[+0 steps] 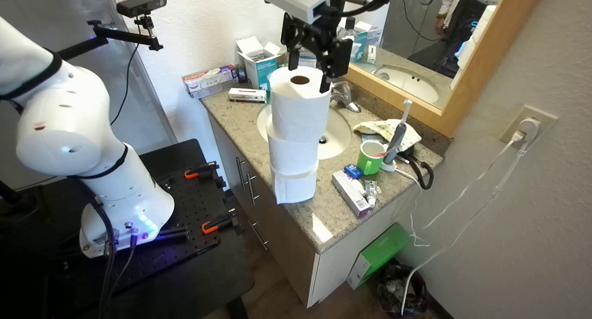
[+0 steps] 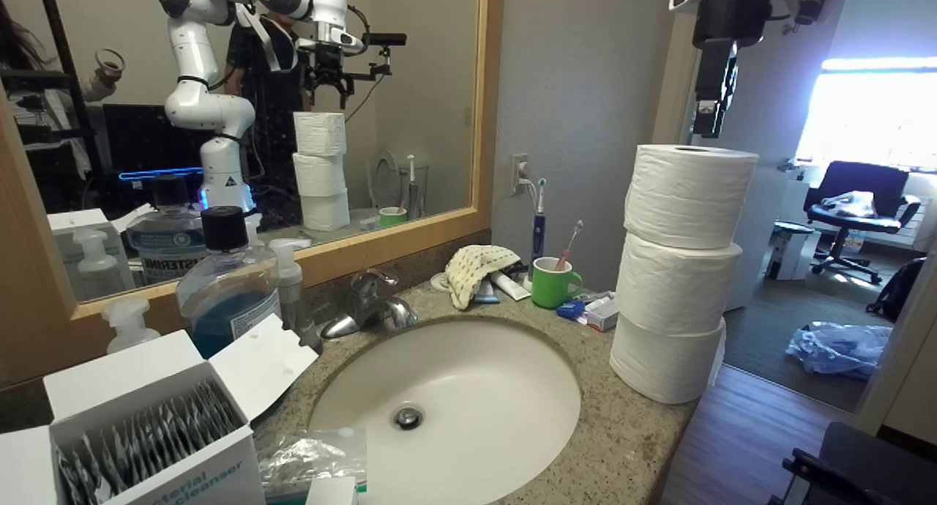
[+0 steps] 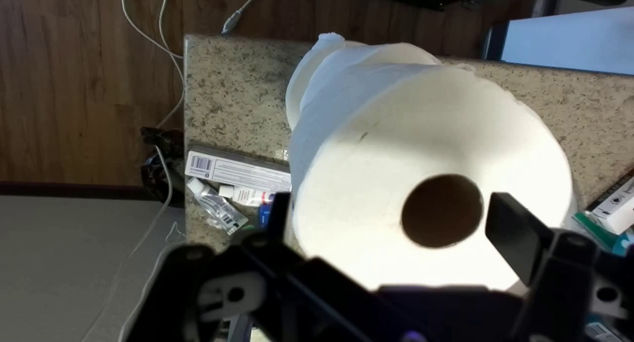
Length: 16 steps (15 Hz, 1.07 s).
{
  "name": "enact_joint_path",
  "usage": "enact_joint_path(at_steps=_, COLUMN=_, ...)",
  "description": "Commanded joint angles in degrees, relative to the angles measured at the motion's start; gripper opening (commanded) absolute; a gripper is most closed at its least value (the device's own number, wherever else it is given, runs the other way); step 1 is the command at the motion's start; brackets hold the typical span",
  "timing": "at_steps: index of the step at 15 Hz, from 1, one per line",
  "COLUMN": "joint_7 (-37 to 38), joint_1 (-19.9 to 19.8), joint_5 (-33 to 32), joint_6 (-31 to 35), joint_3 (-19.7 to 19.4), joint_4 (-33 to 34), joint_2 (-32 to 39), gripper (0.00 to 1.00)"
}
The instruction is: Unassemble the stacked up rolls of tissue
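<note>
Mostly, one white cylindrical paper roll (image 3: 351, 208) hides lower rolls (image 3: 342, 64) from my wrist view (slivers, eleven o'clock); black gripper (image 3: 394, 213) hangs above, fingers (image 3: 515, 233) spread; speckled countertop (image 3: 237, 94) ends toward ten.

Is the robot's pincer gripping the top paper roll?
No, in an exterior view the pincer hangs above the top roll, with a gap between them.

Three rolls of tissue (image 2: 679, 282) stood stacked on the counter (image 2: 622, 439), right of the sink (image 2: 487, 388) in an exterior view — the gripper (image 2: 708, 128) above them. Behind the sink rose the faucet (image 2: 370, 304), with the mug (image 2: 550, 285) between faucet and stack; the carton (image 2: 212, 468) sat at far left, before the bottle (image 2: 227, 285).
</note>
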Motion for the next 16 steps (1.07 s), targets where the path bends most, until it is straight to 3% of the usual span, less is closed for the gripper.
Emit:
enact_joint_path(at_steps=1, joint_7=-1.8, joint_1=-0.5, joint_5=1.7, joint_6=1.5, joint_3=0.2, joint_4=-1.2, joint_2=0.0, gripper=1.0)
enact_joint_path(at_steps=16, joint_7=-2.6, joint_1=-0.9, joint_5=2.2, joint_6=2.2, joint_3=-0.5, joint_4=-1.3, joint_2=2.3, gripper=1.0)
